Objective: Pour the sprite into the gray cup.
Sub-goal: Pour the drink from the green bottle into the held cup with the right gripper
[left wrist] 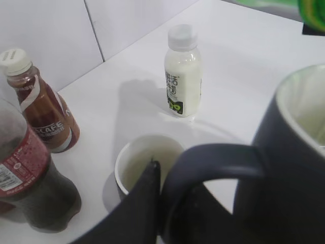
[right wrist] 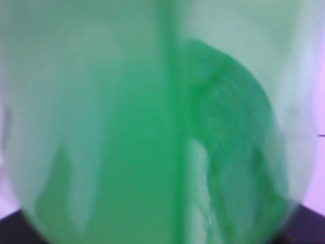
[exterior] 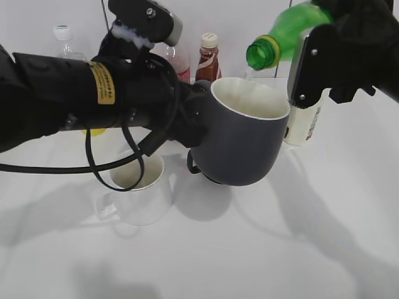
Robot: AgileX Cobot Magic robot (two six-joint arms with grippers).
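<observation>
The gray cup [exterior: 240,146] is held off the table, tilted a little, white inside facing up. My left gripper [exterior: 196,134] is shut on its loop handle [left wrist: 213,160], shown close in the left wrist view [left wrist: 161,188]. The sprite [exterior: 283,34] is tipped down to the left, its open green mouth just above the cup's far rim. My right gripper [exterior: 333,25] is shut on the bottle's body at the top right. The right wrist view is filled by the blurred green bottle [right wrist: 152,127]; the fingers are hidden there.
A white mug [exterior: 137,184] stands below the left arm. A milky white bottle [exterior: 304,124] stands behind the cup, also in the left wrist view [left wrist: 182,71]. A brown coffee bottle [exterior: 207,59], a cola bottle [left wrist: 30,178] and a clear bottle [exterior: 65,43] stand at the back.
</observation>
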